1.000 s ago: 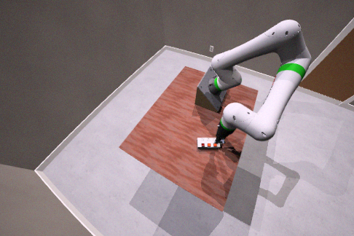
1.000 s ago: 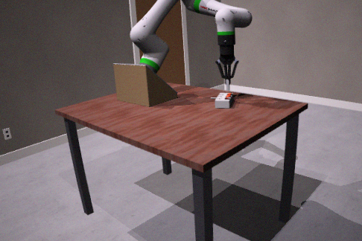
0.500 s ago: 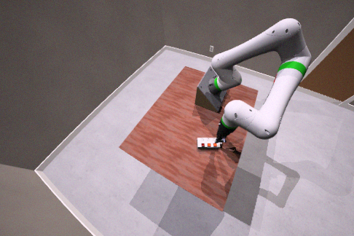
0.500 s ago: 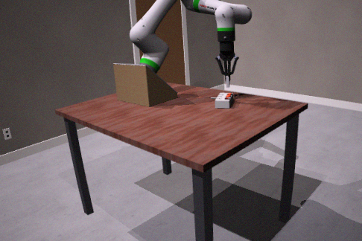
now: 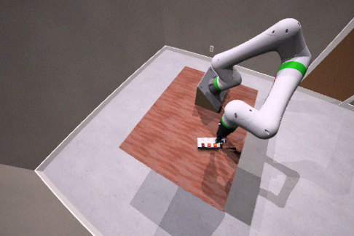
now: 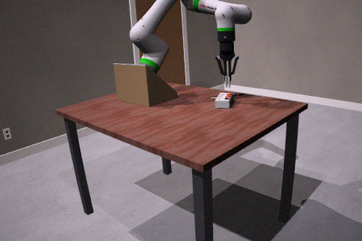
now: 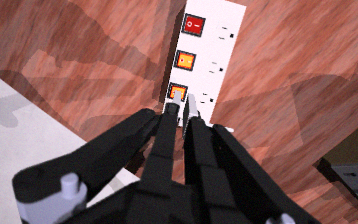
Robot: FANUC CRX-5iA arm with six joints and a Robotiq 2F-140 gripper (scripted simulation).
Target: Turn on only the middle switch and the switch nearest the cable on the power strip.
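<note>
The white power strip (image 5: 209, 143) lies right way up on the wooden table, near its right edge; it also shows in the exterior view (image 6: 224, 100). In the wrist view the strip (image 7: 210, 55) has three rocker switches. The far switch (image 7: 193, 24) is dark red and unlit. The middle switch (image 7: 184, 60) and the near switch (image 7: 179, 89) glow orange. My gripper (image 7: 182, 102) points straight down just above the near switch, its fingers almost together with nothing between them. It also shows in the exterior view (image 6: 227, 83). A white cable (image 5: 233, 148) leaves the strip's end below the gripper.
A wedge-shaped box (image 6: 142, 85) stands at the back of the table, by the arm's base. The table's edge (image 6: 286, 111) runs close behind the strip.
</note>
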